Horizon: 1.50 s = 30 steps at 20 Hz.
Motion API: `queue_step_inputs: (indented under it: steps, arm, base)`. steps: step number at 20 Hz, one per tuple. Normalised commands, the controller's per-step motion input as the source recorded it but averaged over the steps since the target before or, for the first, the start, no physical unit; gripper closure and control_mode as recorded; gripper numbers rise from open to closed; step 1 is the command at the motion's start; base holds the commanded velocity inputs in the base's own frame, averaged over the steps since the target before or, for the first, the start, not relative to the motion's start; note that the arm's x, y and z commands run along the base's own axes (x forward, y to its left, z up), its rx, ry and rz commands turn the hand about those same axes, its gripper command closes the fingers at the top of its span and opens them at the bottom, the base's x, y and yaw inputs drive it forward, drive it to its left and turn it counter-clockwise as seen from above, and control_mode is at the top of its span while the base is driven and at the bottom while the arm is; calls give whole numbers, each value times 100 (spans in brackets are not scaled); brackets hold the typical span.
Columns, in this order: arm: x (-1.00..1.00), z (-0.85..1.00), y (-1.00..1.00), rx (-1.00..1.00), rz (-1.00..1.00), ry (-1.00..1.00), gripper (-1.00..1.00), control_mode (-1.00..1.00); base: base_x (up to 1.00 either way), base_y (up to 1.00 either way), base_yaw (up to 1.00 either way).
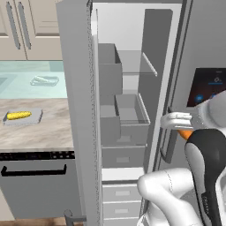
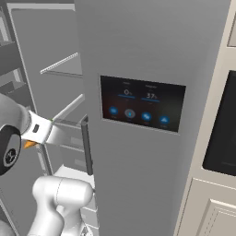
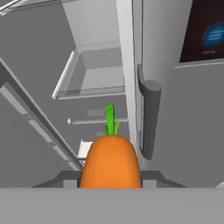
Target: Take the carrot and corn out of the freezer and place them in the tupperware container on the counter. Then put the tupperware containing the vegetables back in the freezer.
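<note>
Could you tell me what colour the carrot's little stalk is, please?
Bright green, above the orange carrot; clearest in the hand view.

A dark touch panel (image 2: 143, 103) with blue round icons sits on the closed grey fridge door (image 2: 152, 184) at the right; it shows also in the left base view and in the hand view. Beige cabinets (image 1: 31, 28) with long grey handles hang at the upper left. Under them is a pale green backsplash (image 1: 26, 86), and a clear flat object (image 1: 44, 80) lies before it. A dark dishwasher front (image 1: 37, 185) with a black handle stands at the lower left. At the far right, a dark oven window (image 2: 223, 133) sits in a beige frame.
</note>
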Motion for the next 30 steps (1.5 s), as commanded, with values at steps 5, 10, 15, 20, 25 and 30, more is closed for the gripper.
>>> queue_step_inputs:
  steps: [5,10,15,20,25,30]
  arm:
    - [-45,40,-32,0,-2,0,100,-100]
    - [-30,14,-2,0,0,-2,100,-100]
    - [-7,2,0,0,0,-1,100,-100]
    - [0,0,0,0,0,0,100,-100]
    - [0,0,0,0,0,0,100,100]
    - [0,0,0,0,0,0,100,100]
  base:
    - [0,0,0]
    - [0,0,0]
    - [0,0,0]
    - [0,0,0]
    - [-31,1,1]
    - [-99,0,0]
